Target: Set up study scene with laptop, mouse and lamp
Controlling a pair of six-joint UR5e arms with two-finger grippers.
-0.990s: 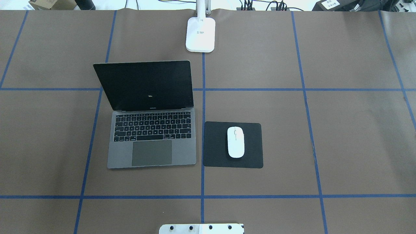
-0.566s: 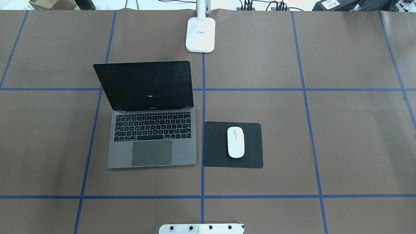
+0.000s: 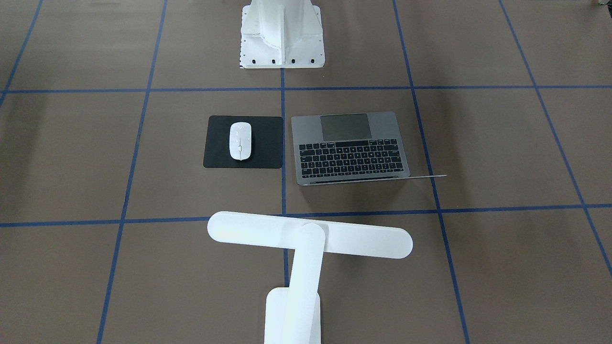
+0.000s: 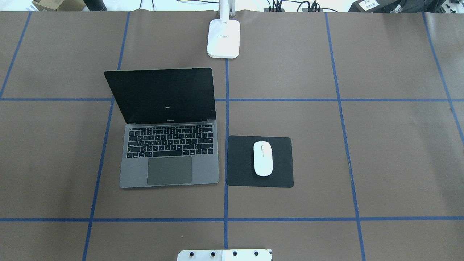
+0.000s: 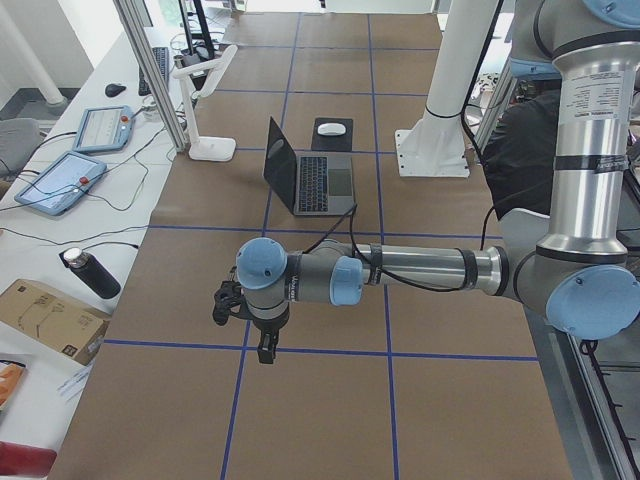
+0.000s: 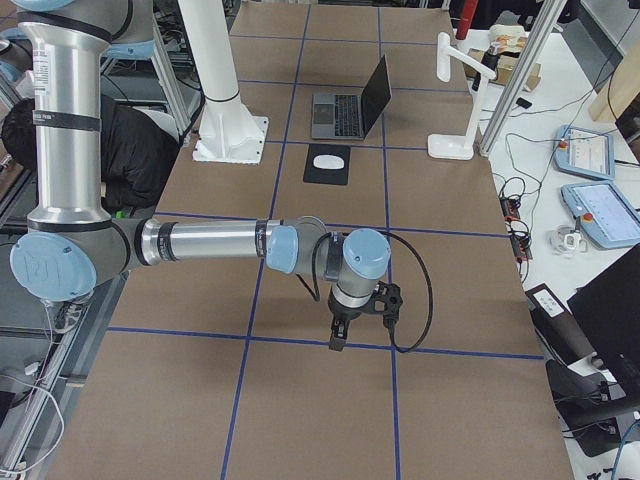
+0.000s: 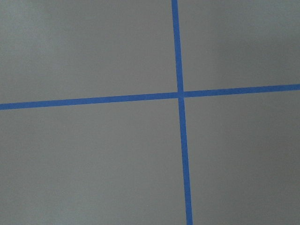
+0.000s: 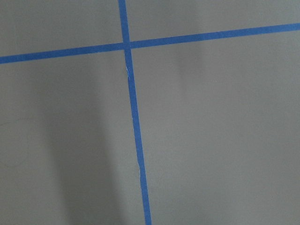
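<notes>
The laptop (image 4: 169, 159) stands open on the brown table, with its dark screen upright and its keyboard facing the robot. To its right the white mouse (image 4: 262, 158) rests on a flat black mat (image 4: 281, 163). The white lamp (image 3: 310, 235) stands at the table's far edge, its bar head over the table and its base (image 4: 223, 38) behind the laptop. My left gripper (image 5: 262, 345) hangs low over bare table well off to the left of the laptop. My right gripper (image 6: 337, 338) hangs low far to the right of the mouse. Whether either is open or shut I cannot tell.
The white ribbed pedestal (image 3: 282, 33) stands at the robot's side of the table. Blue tape lines (image 7: 180, 93) cross the brown cover. Beyond the far edge lie tablets (image 5: 60, 175), a dark bottle (image 5: 90, 272) and a cardboard box (image 5: 50, 315).
</notes>
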